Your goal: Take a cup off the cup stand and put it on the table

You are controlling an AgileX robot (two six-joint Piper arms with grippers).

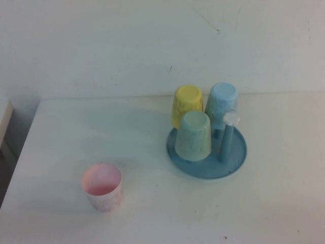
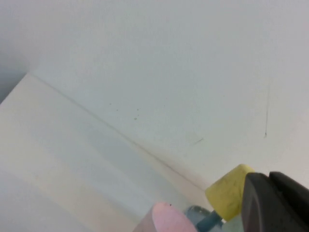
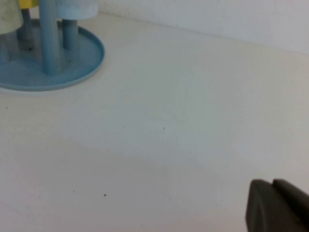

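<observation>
The pale mint-green cup [image 1: 193, 135] sits upside down on a peg at the front of the round blue cup stand [image 1: 238, 157], right of the white table's [image 1: 152, 213] centre. Neither arm shows in the high view. In the left wrist view my left gripper [image 2: 269, 178] is shut and empty, well away from the stand, with a yellow cup [image 2: 228, 192] beyond it. In the right wrist view my right gripper [image 3: 271, 184] is shut and empty above bare table, with the stand [image 3: 77, 67] and the mint cup's edge [image 3: 8, 17] far from it.
A yellow cup [image 1: 187, 104] and a light blue cup [image 1: 222, 101] sit upside down on the stand's rear pegs. One peg with a white cap [image 1: 231, 118] stands free. A pink cup [image 1: 102, 186] stands upright on the table at front left. A wall runs behind the table.
</observation>
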